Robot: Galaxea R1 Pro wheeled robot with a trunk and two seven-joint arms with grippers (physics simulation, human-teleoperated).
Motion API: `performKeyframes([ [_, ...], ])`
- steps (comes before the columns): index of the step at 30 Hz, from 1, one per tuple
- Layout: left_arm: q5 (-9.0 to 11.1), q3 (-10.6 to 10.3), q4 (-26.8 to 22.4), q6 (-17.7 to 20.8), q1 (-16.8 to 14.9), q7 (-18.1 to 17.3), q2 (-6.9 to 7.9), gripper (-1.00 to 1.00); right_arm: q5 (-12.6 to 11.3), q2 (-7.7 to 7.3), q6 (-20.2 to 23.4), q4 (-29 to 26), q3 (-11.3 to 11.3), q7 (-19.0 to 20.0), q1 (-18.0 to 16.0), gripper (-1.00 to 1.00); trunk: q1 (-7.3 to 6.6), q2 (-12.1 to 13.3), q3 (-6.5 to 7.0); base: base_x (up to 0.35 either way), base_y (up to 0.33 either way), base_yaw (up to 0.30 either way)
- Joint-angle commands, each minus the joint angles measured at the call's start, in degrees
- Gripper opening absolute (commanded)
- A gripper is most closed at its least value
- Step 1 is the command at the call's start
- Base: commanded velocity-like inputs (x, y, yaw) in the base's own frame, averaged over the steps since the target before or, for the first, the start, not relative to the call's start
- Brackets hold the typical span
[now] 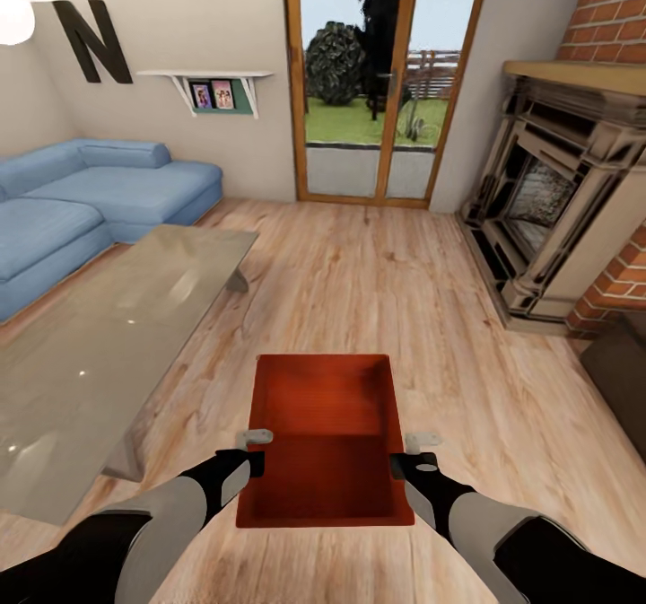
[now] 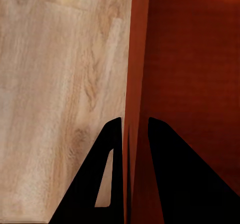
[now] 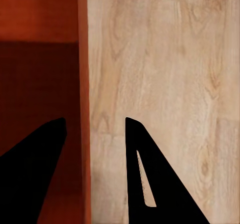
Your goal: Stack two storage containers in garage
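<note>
orange-red storage container [image 1: 325, 442] held above the wood-plank floor [image 1: 377, 263] between both arms, left gripper [image 2: 131, 134] fingers clamped on its left wall, right gripper [image 3: 92, 129] fingers apart astride its right wall, glass coffee table [image 1: 99, 353] left, blue sofa [image 1: 99, 191], brick fireplace [image 1: 556, 200], glass doors [image 1: 381, 74] beyond

Container [image 1: 325, 438] held above the floor [image 1: 404, 281] ahead; glass table [image 1: 108, 344] left, fireplace [image 1: 547, 200] right.
</note>
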Motion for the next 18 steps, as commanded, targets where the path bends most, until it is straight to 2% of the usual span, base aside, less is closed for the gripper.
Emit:
performKeyframes([
  [1,0.02,-1.34,-0.08,0.35,-0.01,0.40,-0.01,-1.00,-0.62,0.00,-0.26,0.04,0.44,-0.28,-0.04,-1.00,0.00,-0.03,-0.05,0.000,0.000,0.300],
  [18,-0.03,-1.35,-0.08,0.35,-0.02,0.39,-0.01,-1.00,-0.62,0.00,-0.28,0.04,0.47,-0.28,-0.04,-1.00,0.00,-0.03,-0.05,0.000,0.000,0.300],
])
